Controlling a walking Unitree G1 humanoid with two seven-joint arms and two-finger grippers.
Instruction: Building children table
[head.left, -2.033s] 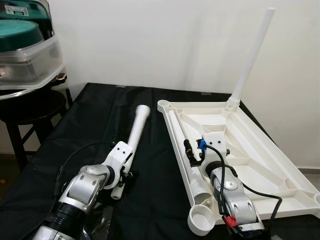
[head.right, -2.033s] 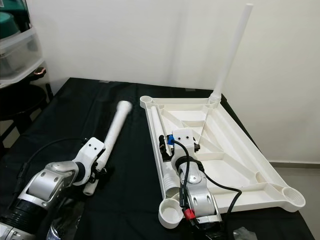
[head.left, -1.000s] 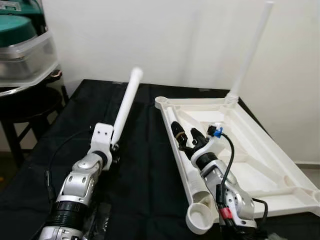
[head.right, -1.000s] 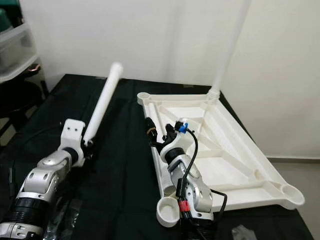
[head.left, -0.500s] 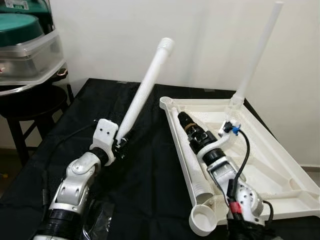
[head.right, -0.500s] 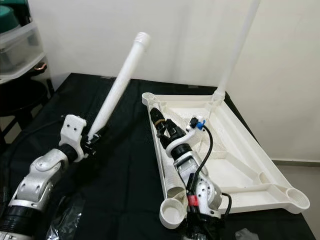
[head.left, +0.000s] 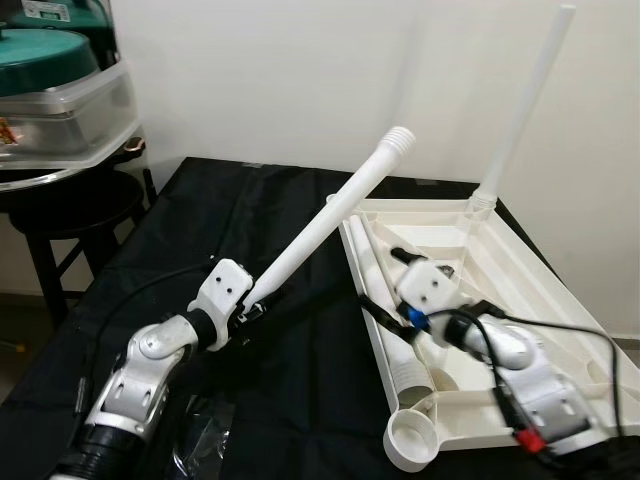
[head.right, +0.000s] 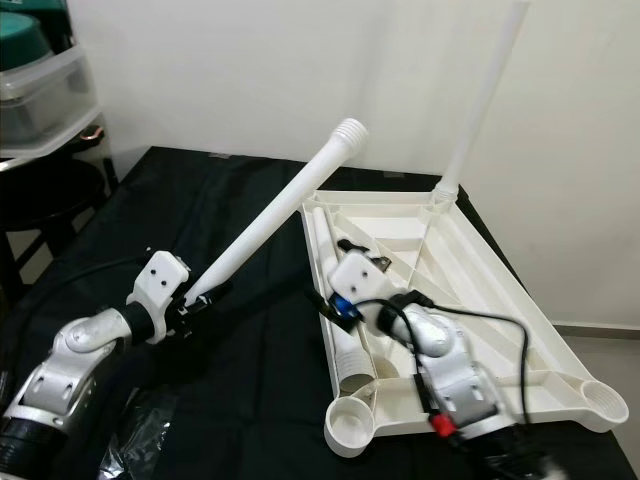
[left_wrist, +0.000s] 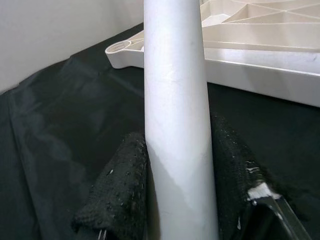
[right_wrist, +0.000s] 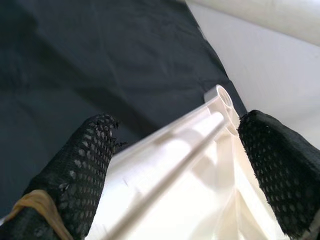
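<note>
A white tabletop lies upside down on the black cloth, with one white leg standing upright in its far right corner. My left gripper is shut on the lower end of a second leg. That leg slants up and right, and its ribbed tip hangs over the tabletop's far left corner. In the left wrist view both fingers press the leg. A third leg lies inside the tabletop along its left rim. My right gripper is open, its fingers spread wide across that rim and the lying leg.
The black-draped table has bare cloth left of the tabletop. A dark stool bearing clear plastic bins stands at the far left. Crumpled plastic wrap lies near the front edge. An empty socket sits at the tabletop's near left corner.
My left gripper lifted its leg off the cloth and swung the tip up and right towards the tabletop. The right gripper turned and rose slightly above the tabletop's left side. The camera shifted slightly.
</note>
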